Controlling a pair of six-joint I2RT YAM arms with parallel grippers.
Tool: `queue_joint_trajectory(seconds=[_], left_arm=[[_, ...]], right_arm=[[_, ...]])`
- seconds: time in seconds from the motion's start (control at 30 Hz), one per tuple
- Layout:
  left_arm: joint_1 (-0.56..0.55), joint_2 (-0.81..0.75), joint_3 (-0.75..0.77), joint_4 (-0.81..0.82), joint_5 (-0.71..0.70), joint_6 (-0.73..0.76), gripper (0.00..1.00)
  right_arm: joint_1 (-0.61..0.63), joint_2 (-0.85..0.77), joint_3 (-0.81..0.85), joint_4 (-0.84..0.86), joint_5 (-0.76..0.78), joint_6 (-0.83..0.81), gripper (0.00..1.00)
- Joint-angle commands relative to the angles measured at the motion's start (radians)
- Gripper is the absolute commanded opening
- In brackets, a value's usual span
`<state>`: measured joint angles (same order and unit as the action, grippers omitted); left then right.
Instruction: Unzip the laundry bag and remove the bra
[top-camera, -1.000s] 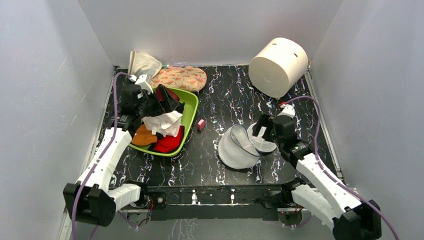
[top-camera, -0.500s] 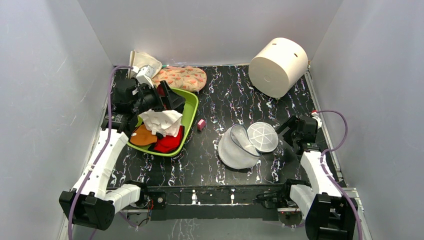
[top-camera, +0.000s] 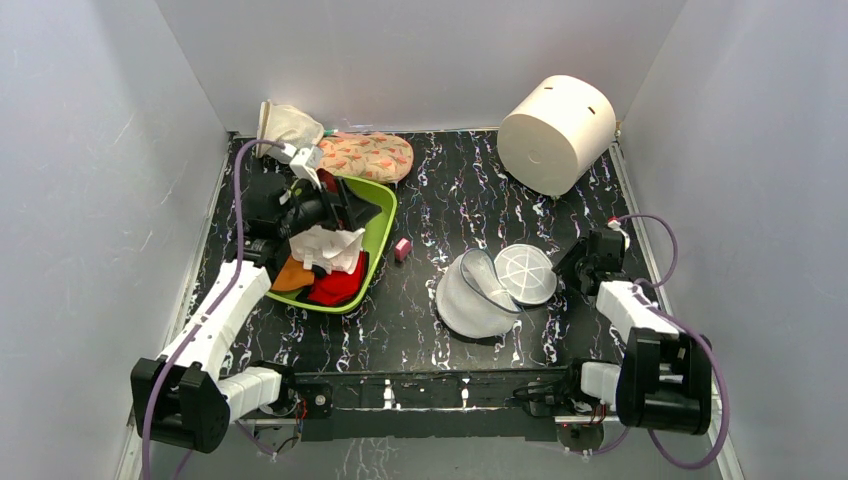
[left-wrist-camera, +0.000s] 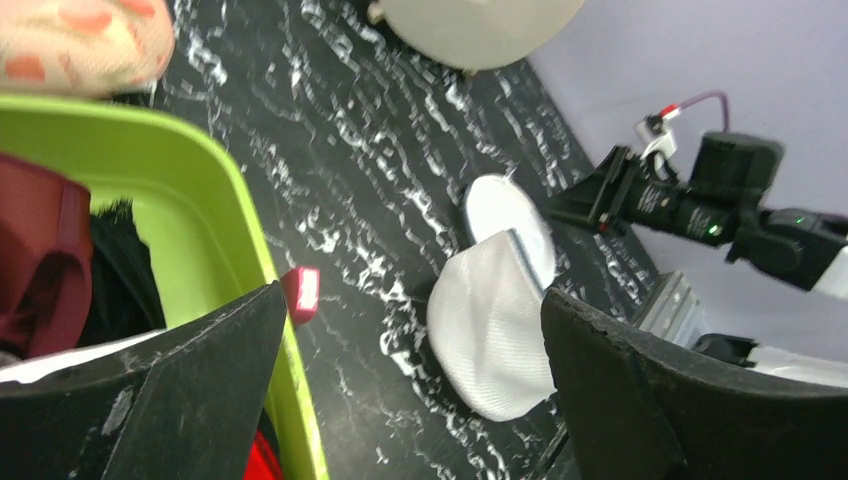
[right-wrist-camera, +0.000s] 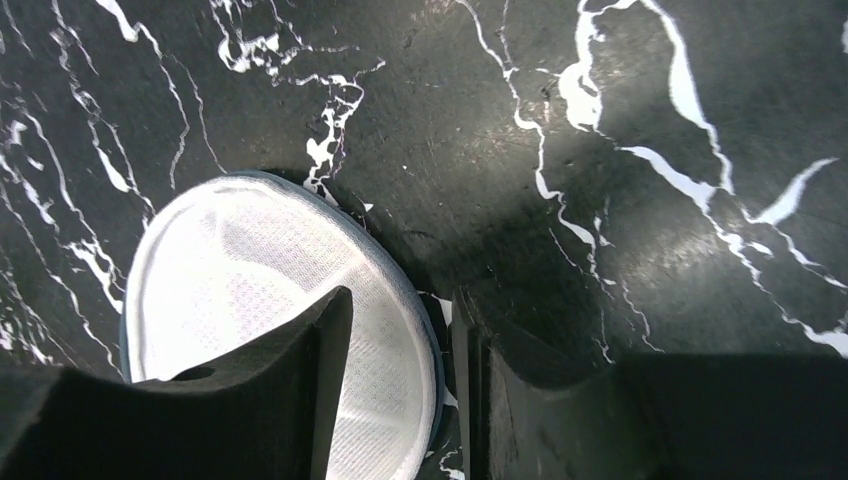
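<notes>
The laundry bag lies unzipped on the black marbled table. Its dome half (top-camera: 470, 298) (left-wrist-camera: 495, 335) gapes beside the flat round lid (top-camera: 526, 274) (right-wrist-camera: 250, 290). My right gripper (top-camera: 568, 268) (right-wrist-camera: 400, 300) is low at the lid's right edge, open with the jaws narrowed; the lid's dark rim shows in the gap and one finger overlaps the mesh. My left gripper (top-camera: 350, 203) (left-wrist-camera: 412, 300) hangs wide open and holding nothing over the green bin (top-camera: 382, 225). A white garment (top-camera: 327, 248) tops the heap in the bin. I cannot tell which piece is the bra.
A big white cylinder (top-camera: 556, 133) lies at the back right. A cream mesh pouch (top-camera: 288, 126) and a patterned pouch (top-camera: 362, 155) sit at the back left. A small pink object (top-camera: 403, 248) lies between bin and bag. Grey walls close three sides.
My right arm has drawn back to the right off the bag, uncovering the flat lid, and its jaws have narrowed. The left gripper has shifted slightly over the bin and stays wide open.
</notes>
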<state>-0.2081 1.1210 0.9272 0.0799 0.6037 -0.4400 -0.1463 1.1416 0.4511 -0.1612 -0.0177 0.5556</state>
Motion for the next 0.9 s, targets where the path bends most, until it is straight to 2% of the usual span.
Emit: queue_joint_trajectory(seconds=[0.0,0.3,0.5,0.73,0.77,0.87], left_arm=[[-0.006,-0.038,-0.062,0.079,0.004,0.089,0.98],[-0.007,-0.065,-0.085,0.048,-0.029,0.115,0.98],[-0.007,-0.071,-0.095,0.062,-0.021,0.103,0.98],[-0.007,-0.064,-0.1,0.065,-0.02,0.1,0.98],[-0.008,-0.063,-0.101,0.066,-0.019,0.098,0.98],[-0.008,-0.057,-0.102,0.07,-0.009,0.092,0.98]], right_arm=[[-0.005,0.092,0.08,0.069,-0.065,-0.073,0.39],[0.017,0.234,0.167,-0.072,0.002,-0.1,0.39],[0.128,0.254,0.197,-0.106,0.148,-0.094,0.39],[0.186,0.348,0.247,-0.136,0.169,-0.1,0.39],[0.187,0.357,0.248,-0.135,0.161,-0.104,0.37],[0.187,0.371,0.252,-0.139,0.154,-0.108,0.21]])
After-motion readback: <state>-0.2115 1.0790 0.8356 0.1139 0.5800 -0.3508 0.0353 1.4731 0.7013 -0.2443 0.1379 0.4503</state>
